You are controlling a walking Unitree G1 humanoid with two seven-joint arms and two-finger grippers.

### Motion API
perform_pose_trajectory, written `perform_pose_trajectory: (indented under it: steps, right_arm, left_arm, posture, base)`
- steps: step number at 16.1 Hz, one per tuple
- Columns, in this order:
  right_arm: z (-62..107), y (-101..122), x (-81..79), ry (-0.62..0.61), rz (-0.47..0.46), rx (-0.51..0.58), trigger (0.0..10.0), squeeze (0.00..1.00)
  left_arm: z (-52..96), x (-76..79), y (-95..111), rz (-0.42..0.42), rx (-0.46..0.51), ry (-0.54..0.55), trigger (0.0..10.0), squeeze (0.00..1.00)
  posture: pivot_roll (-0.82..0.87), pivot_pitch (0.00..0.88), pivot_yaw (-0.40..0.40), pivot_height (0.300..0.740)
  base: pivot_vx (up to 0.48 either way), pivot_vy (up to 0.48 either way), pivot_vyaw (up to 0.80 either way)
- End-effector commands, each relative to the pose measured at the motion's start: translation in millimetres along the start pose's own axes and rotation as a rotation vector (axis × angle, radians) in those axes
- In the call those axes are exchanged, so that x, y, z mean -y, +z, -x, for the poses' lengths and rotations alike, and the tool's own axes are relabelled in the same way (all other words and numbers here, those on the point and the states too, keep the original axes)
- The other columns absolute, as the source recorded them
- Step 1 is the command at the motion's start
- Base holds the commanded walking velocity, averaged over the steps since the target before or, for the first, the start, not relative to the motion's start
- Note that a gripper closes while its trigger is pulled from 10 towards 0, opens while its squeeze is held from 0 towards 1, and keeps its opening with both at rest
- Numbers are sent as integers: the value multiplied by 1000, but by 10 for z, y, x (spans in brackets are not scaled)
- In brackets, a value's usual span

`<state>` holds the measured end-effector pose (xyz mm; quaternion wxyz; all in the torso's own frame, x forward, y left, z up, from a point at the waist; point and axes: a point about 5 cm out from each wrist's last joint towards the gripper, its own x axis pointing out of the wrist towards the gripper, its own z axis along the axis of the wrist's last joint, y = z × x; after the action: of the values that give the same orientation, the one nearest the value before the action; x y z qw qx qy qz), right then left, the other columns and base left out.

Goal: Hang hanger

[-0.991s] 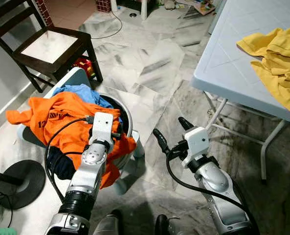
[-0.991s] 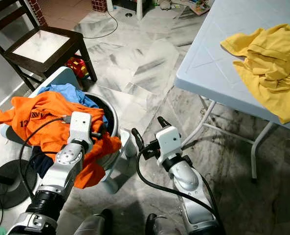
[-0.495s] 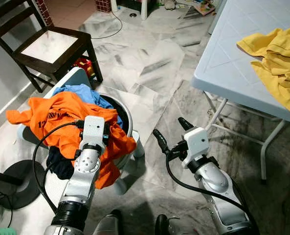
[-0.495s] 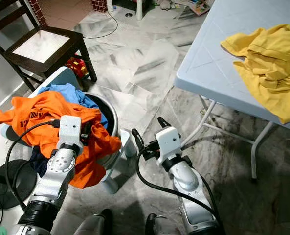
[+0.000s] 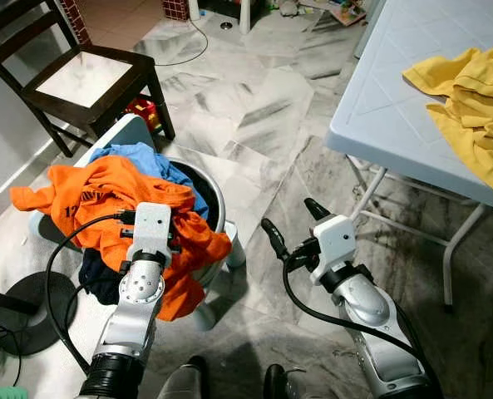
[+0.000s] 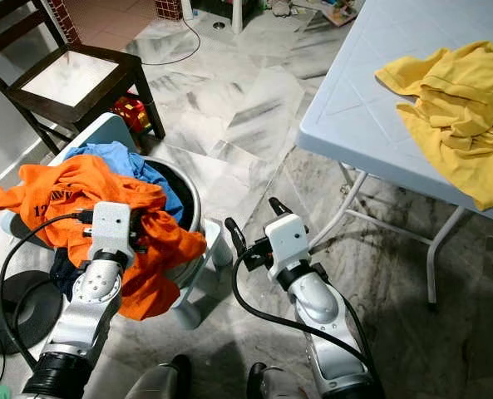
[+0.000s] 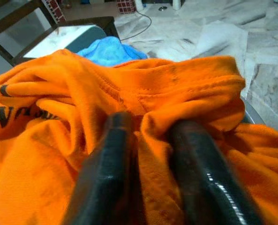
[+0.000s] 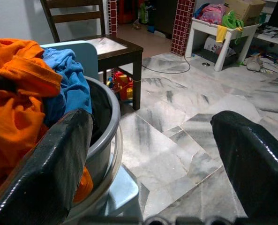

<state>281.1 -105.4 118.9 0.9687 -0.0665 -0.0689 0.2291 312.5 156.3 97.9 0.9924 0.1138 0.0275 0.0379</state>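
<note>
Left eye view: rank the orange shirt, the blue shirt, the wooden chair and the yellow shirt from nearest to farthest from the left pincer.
1. Orange shirt: pinched in the left pincer.
2. Blue shirt: just behind, in the basket.
3. Wooden chair: farther back, on the robot's left.
4. Yellow shirt: on the table, far right.

even indoor light, blurred wrist foreground

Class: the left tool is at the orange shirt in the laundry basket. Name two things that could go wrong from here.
1. The left tool pinches only a fold of the orange shirt; it may slip when lifted.
2. The shirt drapes over the basket rim and the blue garment; pulling could drag other clothes out or tip the basket.
</note>
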Motion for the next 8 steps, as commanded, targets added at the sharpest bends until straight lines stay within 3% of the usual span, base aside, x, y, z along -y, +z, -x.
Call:
perform_pose_trajectory:
  steps: [1, 8]
  right_arm:
    - [31, -41, -5, -6, -3, -20, 10000, 0]
    - [21, -41, -6, 0, 4, -21, 10000, 0]
  left_arm:
    - [13, -48, 11, -25, 17, 13, 0, 0]
    - [62, -95, -22, -38, 16, 24, 0, 0]
  posture:
    - [44, 246, -26, 740]
    - [52, 247, -36, 740]
  base:
    - [0, 0, 0]
    - [0, 0, 0]
